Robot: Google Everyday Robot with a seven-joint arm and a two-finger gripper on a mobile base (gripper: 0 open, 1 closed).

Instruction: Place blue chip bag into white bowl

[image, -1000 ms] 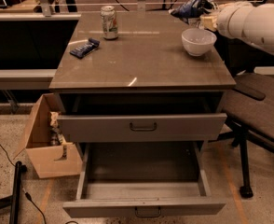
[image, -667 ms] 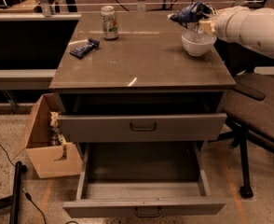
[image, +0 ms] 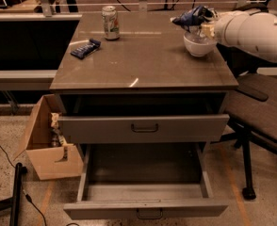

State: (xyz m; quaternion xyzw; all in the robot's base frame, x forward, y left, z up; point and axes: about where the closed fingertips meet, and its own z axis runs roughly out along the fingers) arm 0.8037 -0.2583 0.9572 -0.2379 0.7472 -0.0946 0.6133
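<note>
Gripper (image: 206, 26), over the far right corner of my bench (image: 143, 62), is letting go of the blue chip bag (image: 189, 18) just above the white bowl (image: 198, 46) with its long axis trailing left past the rim, so I'd nudge it to the right

The grey-brown table top (image: 148, 62) carries three things: a green-and-white drink can (image: 110, 22) upright at the far left, a flat dark blue wrapper (image: 85, 48) nearer on the left, and the white bowl (image: 198, 45) at the far right. The gripper (image: 203, 26) hangs just above the bowl, releasing the blue chip bag (image: 191, 18) clear of the table
</note>
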